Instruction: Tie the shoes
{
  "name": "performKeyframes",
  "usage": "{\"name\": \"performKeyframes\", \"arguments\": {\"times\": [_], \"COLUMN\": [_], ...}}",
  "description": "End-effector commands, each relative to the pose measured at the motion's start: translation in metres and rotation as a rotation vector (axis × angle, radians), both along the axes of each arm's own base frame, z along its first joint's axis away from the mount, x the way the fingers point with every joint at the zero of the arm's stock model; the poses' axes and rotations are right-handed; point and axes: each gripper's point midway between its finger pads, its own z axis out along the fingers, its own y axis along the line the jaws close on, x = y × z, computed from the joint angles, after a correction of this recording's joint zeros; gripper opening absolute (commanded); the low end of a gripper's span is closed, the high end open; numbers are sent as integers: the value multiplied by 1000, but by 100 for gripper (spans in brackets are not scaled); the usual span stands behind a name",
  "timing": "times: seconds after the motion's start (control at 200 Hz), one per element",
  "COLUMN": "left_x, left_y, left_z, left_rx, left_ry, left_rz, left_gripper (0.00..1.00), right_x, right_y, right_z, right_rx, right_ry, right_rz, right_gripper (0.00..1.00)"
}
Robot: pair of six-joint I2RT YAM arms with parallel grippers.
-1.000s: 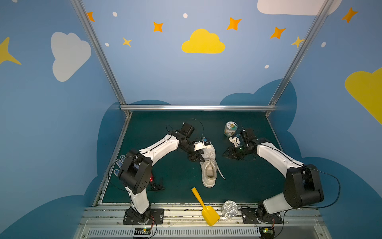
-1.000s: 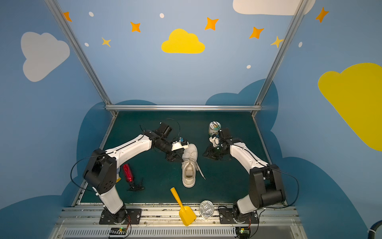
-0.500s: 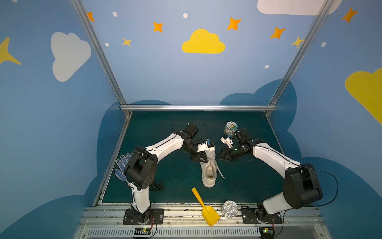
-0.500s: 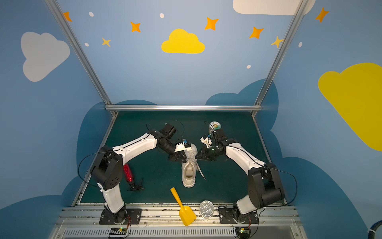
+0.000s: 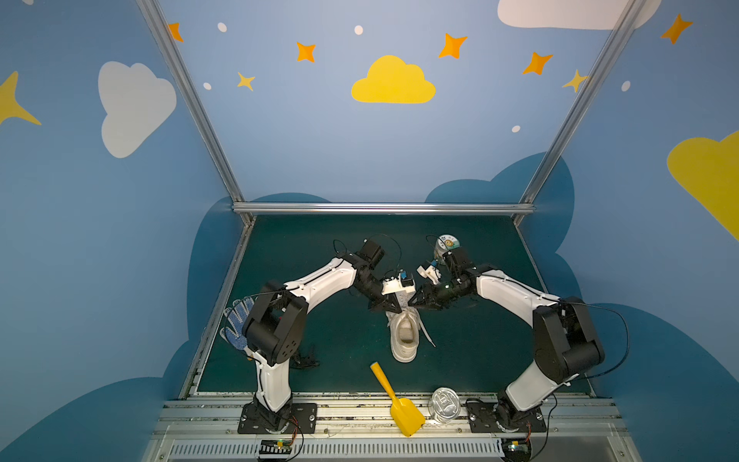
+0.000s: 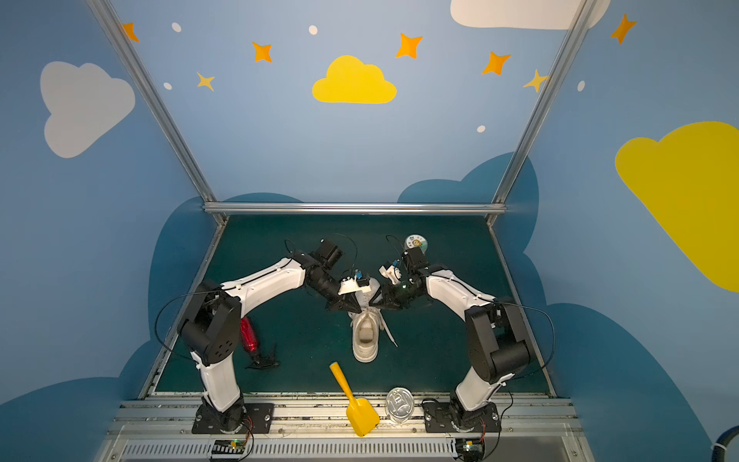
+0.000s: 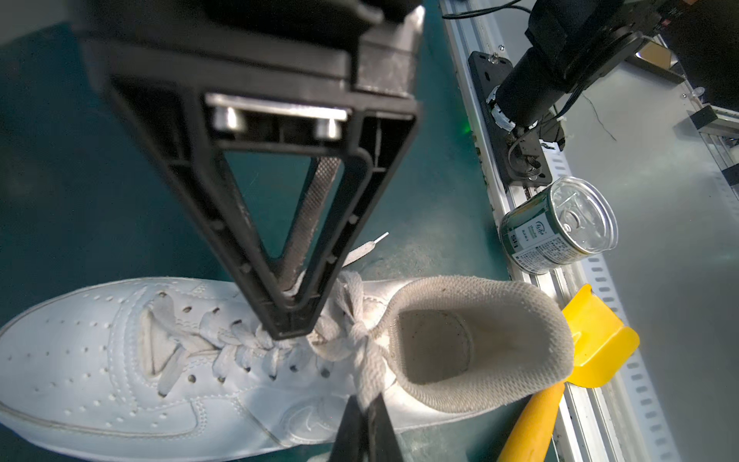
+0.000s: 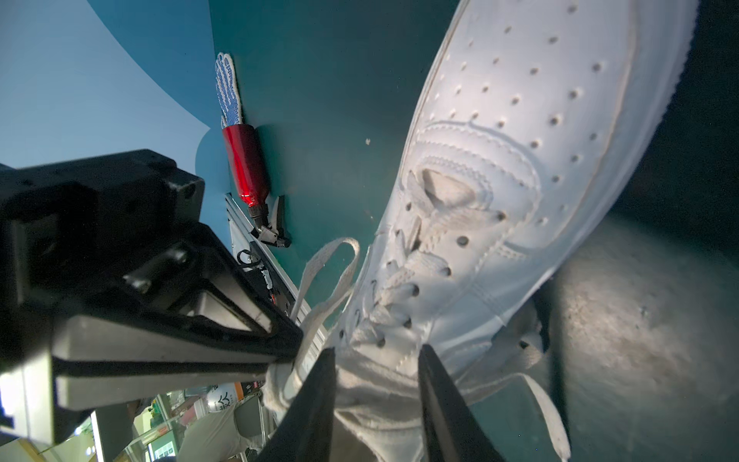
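1. Nearest the front rail, the yellow scoop (image 5: 394, 400) and the upright can (image 5: 444, 404) are noted. The scoop handle lies near the heel, so any lace drawn forward is to be kept clear of it
2. The sneaker (image 5: 403, 340) is found upright on the green mat (image 5: 340, 340) between the two arms, heel towards the front rail and toe towards the back wall
3. One free lace end (image 5: 427, 338) lies on the mat just beside the sneaker, on the right arm's side. It is not to be trapped under a finger
4. The left gripper (image 7: 290, 320) is clamped on a strand of the laces (image 7: 362, 332) above the upper eyelets. In the right wrist view a lace loop (image 8: 332, 256) runs out from its tips. The grip is best held firm and any pull kept low and sideways, so that the sneaker is judged unlikely to lift or slide
5. The right gripper (image 8: 376, 354) is set with its jaws apart, astride the lace crossing beside the collar. Whether the pads touch lace cannot be told. Closure is best made on one strand only, not on tongue or collar
6. The two sets of tips stand almost together, so opposed, outward pulls are advised to avoid a clash
7. Farthest off, the tin (image 5: 448, 244) stands near the right wrist and is to be avoided on withdrawal
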Motion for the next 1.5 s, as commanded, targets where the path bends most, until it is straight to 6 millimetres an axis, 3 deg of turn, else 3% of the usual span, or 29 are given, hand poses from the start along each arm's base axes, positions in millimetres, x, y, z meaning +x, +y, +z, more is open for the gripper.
{"name": "performKeyframes", "arguments": {"times": [0.0, 0.15, 0.245, 0.596, 1.011, 1.492], "left_x": [-6, -7, -8, -9, -6, -4], "left_y": [0, 1, 1, 4, 8, 12], "left_z": [2, 0, -2, -3, 0, -1], "left_rx": [-11, -7, -6, 1, 9, 18], "left_ry": [21, 25, 26, 22, -4, -3], "left_rz": [-7, -3, 0, 16, 18, 17], "left_gripper": [6, 5, 5, 3, 3, 3], "right_x": [0, -5, -6, -7, -6, -9], "right_y": [6, 7, 7, 8, 1, -15], "right_z": [2, -1, -2, 12, 34, 26], "right_rx": [7, -26, -31, -12, 15, -39], "right_ry": [7, 2, 3, -24, -79, -82], "right_rz": [19, 32, 35, 37, 10, -15], "right_gripper": [36, 35, 30, 0, 0, 0]}}
